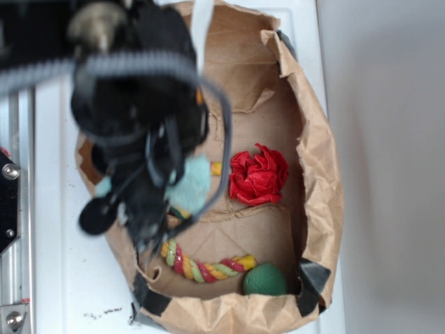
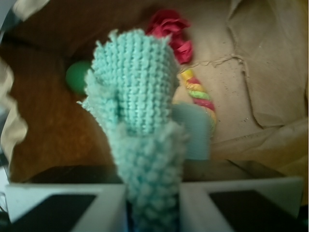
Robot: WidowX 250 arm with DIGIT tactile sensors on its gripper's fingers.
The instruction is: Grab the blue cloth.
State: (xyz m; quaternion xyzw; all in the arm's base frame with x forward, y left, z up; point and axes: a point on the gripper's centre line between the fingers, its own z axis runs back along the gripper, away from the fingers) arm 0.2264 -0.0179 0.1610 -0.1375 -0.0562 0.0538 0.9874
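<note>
Where the wrist view looks down past its own two pale finger blocks, the gripper [image 2: 153, 212] has its jaws clamped on the blue cloth [image 2: 140, 111] — a pale aqua terry piece that rises out of the narrow gap between them. The cloth's near part is nubbly and looped, while its upper flap shows a tighter ribbed weave with frayed, ragged edges along the top.

In the exterior view the black, blurred arm hangs over the left side of a crumpled brown paper bag [image 1: 316, 139], its rim rolled down and patched with dark tape at the corners. The cloth [image 1: 195, 182] shows as a soft aqua patch just beside and partly behind the gripper [image 1: 149, 223], above the bag's creased floor.

Close beside it, to the right, a red rosette [image 1: 259, 175] of crinkled, paper-like folds lies on the bag floor. Near the front edge lies a twisted rope [image 1: 205, 266] of yellow, red and green strands, with a smooth green ball [image 1: 265, 280] just beside its end. The bag rests on a white surface [image 1: 62, 278] — flat, with a few dark specks.
</note>
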